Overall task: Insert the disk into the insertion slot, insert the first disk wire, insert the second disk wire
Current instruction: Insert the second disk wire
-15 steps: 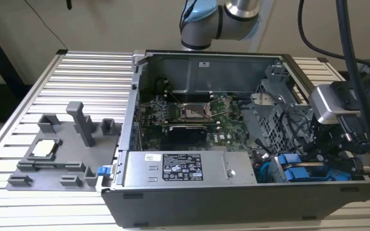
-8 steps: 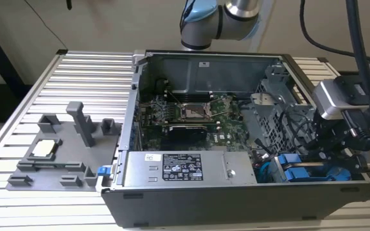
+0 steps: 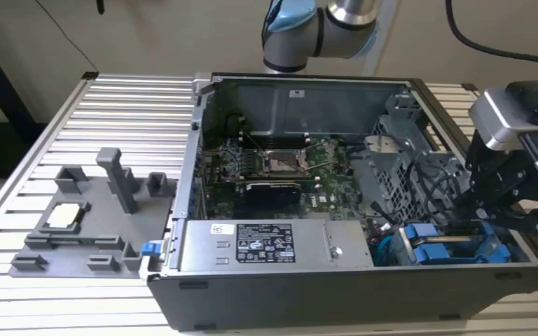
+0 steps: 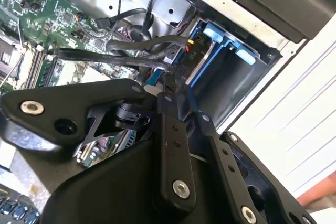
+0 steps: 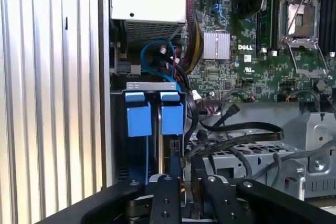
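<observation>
With the computer case (image 3: 344, 294) lying open on the slatted metal table (image 3: 129, 105), the gripper (image 3: 482, 220) is seen in the exterior view at 4 o'clock from the motherboard (image 3: 279, 164), lowered into the case beside the drive cage (image 3: 409, 161).

- **Fingers.** In the first wrist view the fingers (image 5: 167, 192) stand close together, and a black wire (image 5: 231, 132) runs down into the narrow gap between them. They appear clamped on its end; the contact point itself is dark.
- **Disk.** The disk (image 5: 171, 118) is already seated in the insertion slot (image 5: 173, 142), with only its blue end tab showing. A second blue-ended carrier (image 5: 138, 120) sits just beside it in the neighbouring bay. The fingertips hang directly over the end of the seated disk.
- **Wiring.** In the second wrist view several black wires (image 4: 126, 59) loop from the motherboard toward the blue carrier frame (image 4: 220, 38), passing just above the fingertips.
- **Surroundings.** The grey power-supply box (image 3: 269, 245) lies at 6 o'clock from the motherboard. A grey fixture tray (image 3: 82, 224) rests on the table at 8 o'clock, right beside the case.
</observation>
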